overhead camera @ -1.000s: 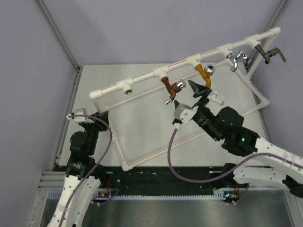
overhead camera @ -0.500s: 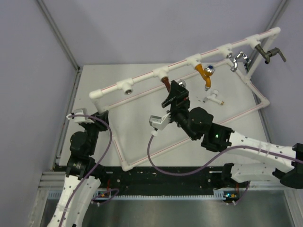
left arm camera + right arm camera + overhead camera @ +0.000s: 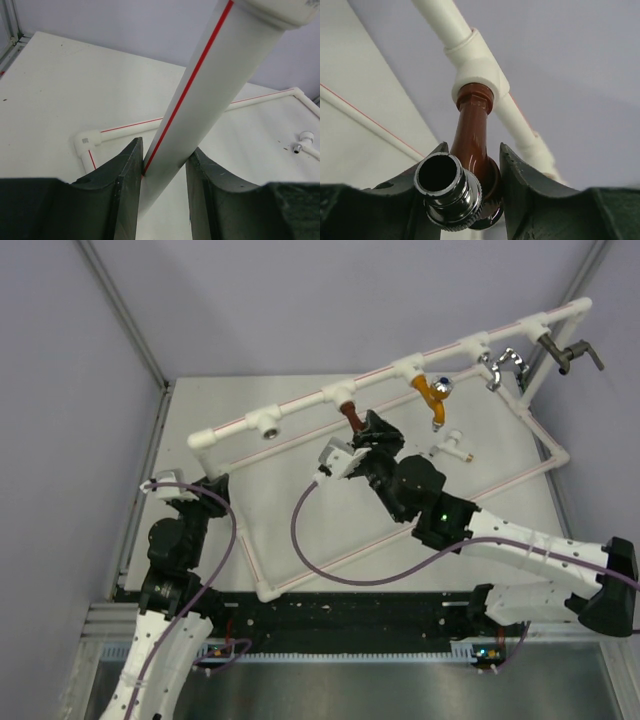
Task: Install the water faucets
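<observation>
Closed on the reddish-brown faucet point(image 3: 471, 127) with the right gripper point(image 3: 470, 155), jaws pressed to either side of the glossy body just above the silver tip point(image 3: 442, 187) pointing back at the wrist camera. Straight ahead of the fingertips, threaded end already buried in a tee socket point(image 3: 477, 70) of the white pipe frame point(image 3: 200, 95); depth of the thread hard to judge from here. Well off to the left, clamped around a red-striped upright of the same frame with the left gripper point(image 3: 164, 162), a brace against turning, by the look of it. To the right of the right gripper along the top rail: an orange faucet point(image 3: 432, 392), a chrome faucet point(image 3: 503, 365) and a dark faucet point(image 3: 567, 353), all hanging from their sockets. To its left, one open socket point(image 3: 268, 426). Just to its right on the surface point(image 3: 300, 510), a small white faucet point(image 3: 455, 447) lying loose. Judged by look: rigid metal, weighty for so small a piece, smooth and lacquered, therefore apt to slip under torque. No fear of crushing, but cross-threading in the plastic socket a real risk. Best held as now, across the thick middle of the body, never on the polished round tip. For the white faucet, probably plastic and light: take across the body, clear of the threaded end, and expect skidding on the surface if nudged.
</observation>
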